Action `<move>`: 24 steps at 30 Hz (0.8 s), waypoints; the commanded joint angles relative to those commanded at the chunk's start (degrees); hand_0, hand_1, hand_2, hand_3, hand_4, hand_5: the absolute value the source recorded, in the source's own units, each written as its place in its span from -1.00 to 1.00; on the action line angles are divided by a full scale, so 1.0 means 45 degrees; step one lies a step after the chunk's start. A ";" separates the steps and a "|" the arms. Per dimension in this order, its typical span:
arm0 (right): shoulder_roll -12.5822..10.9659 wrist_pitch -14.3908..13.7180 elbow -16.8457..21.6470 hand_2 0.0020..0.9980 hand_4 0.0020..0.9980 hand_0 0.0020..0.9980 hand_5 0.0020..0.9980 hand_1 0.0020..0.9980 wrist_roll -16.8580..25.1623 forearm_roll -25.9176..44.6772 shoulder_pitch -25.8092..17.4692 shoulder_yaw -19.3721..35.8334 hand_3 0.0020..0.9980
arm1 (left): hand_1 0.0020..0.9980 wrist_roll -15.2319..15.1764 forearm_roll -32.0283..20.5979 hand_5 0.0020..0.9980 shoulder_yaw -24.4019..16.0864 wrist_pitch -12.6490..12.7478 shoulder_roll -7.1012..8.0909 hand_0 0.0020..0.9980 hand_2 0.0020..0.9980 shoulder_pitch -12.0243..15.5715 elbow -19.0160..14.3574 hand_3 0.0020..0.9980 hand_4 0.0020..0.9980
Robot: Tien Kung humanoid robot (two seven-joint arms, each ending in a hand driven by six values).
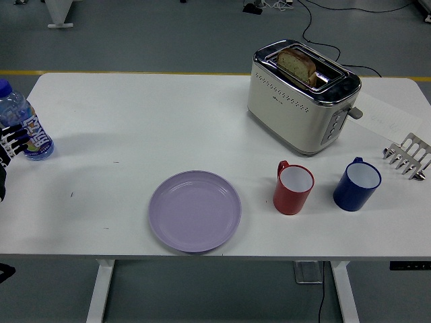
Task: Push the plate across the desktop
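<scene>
A round lilac plate [195, 210] lies flat near the table's front edge, a little left of centre. My left hand [7, 145] shows only as black-and-white fingertips at the far left edge, next to a water bottle and far from the plate. Too little of it shows to tell how it is held. My right hand is out of view.
A blue-capped water bottle [23, 124] stands at the left edge. A red mug [293, 188] and a blue mug [357, 184] stand right of the plate. A cream toaster [302, 94] holding bread is behind them. A metal toast rack [408, 155] sits at the far right.
</scene>
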 joint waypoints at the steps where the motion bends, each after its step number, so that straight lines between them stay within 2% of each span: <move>1: -0.0012 0.0016 0.0000 0.37 -0.20 0.21 0.23 0.12 0.0010 0.0033 -0.0005 -0.0032 0.32 | 0.75 -0.0011 -0.0158 1.00 -0.0008 0.0030 -0.0038 0.68 0.75 0.0014 0.0030 0.57 0.04; 4: -0.0036 0.0057 0.0003 0.37 -0.20 0.21 0.23 0.12 0.0030 0.0106 -0.0018 -0.0118 0.32 | 0.75 0.0053 -0.0634 1.00 -0.0047 -0.0031 -0.0115 0.68 0.75 0.0024 0.0070 0.57 0.04; 6: -0.0042 0.0087 0.0013 0.36 -0.20 0.21 0.23 0.12 0.0062 0.0230 -0.0023 -0.0209 0.32 | 0.74 0.0343 -0.1232 1.00 -0.0067 -0.0291 -0.0139 0.68 0.76 0.0008 0.0083 0.57 0.05; 8: -0.0053 0.0107 0.0016 0.36 -0.20 0.21 0.23 0.12 0.0086 0.0304 -0.0020 -0.0270 0.32 | 0.74 0.0555 -0.2018 1.00 -0.0064 -0.0410 -0.0161 0.68 0.76 -0.0012 0.0096 0.57 0.05; 10: -0.0062 0.0118 0.0019 0.36 -0.20 0.21 0.23 0.12 0.0103 0.0354 -0.0016 -0.0311 0.32 | 0.74 0.0650 -0.3045 1.00 -0.0078 -0.0303 -0.0219 0.68 0.76 -0.0047 0.0104 0.57 0.05; 11: -0.0063 0.0121 0.0021 0.36 -0.20 0.21 0.23 0.12 0.0107 0.0367 -0.0015 -0.0321 0.32 | 0.56 0.0665 -0.3521 1.00 -0.0090 -0.0238 -0.0243 0.46 0.60 -0.0060 0.0102 0.46 0.03; 13: -0.0066 0.0127 0.0022 0.36 -0.20 0.21 0.23 0.12 0.0110 0.0376 -0.0019 -0.0336 0.32 | 0.56 0.0797 -0.4389 1.00 -0.0115 -0.0236 -0.0259 0.46 0.60 -0.0057 0.0068 0.46 0.03; 15: -0.0072 0.0136 0.0024 0.36 -0.20 0.21 0.23 0.12 0.0112 0.0382 -0.0026 -0.0357 0.32 | 0.56 0.1305 -0.5404 1.00 -0.0150 -0.0283 -0.0273 0.46 0.60 -0.0042 0.0004 0.46 0.03; 16: -0.0096 0.0178 0.0043 0.36 -0.20 0.21 0.23 0.12 0.0149 0.0496 -0.0041 -0.0477 0.32 | 0.56 0.1789 -0.5954 1.00 -0.0174 -0.0484 -0.0282 0.46 0.60 -0.0020 -0.0039 0.46 0.03; 17: -0.0104 0.0193 0.0048 0.36 -0.20 0.21 0.23 0.12 0.0163 0.0537 -0.0047 -0.0518 0.32 | 0.50 0.2107 -0.6326 1.00 -0.0182 -0.0574 -0.0291 0.34 0.54 -0.0012 -0.0055 0.44 0.04; 19: -0.0116 0.0231 0.0056 0.36 -0.20 0.21 0.23 0.12 0.0205 0.0639 -0.0061 -0.0612 0.32 | 0.50 0.2928 -0.7478 1.00 -0.0191 -0.0792 -0.0350 0.34 0.54 -0.0003 -0.0090 0.44 0.04; 22: -0.0125 0.0253 0.0057 0.36 -0.20 0.21 0.23 0.12 0.0236 0.0703 -0.0069 -0.0665 0.32 | 0.50 0.3237 -0.8685 1.00 -0.0188 -0.0872 -0.0402 0.34 0.54 -0.0005 -0.0118 0.44 0.04; 24: -0.0126 0.0256 0.0054 0.36 -0.20 0.21 0.22 0.12 0.0242 0.0715 -0.0072 -0.0669 0.32 | 0.49 0.3276 -0.8934 1.00 -0.0185 -0.0893 -0.0414 0.32 0.52 -0.0009 -0.0118 0.44 0.04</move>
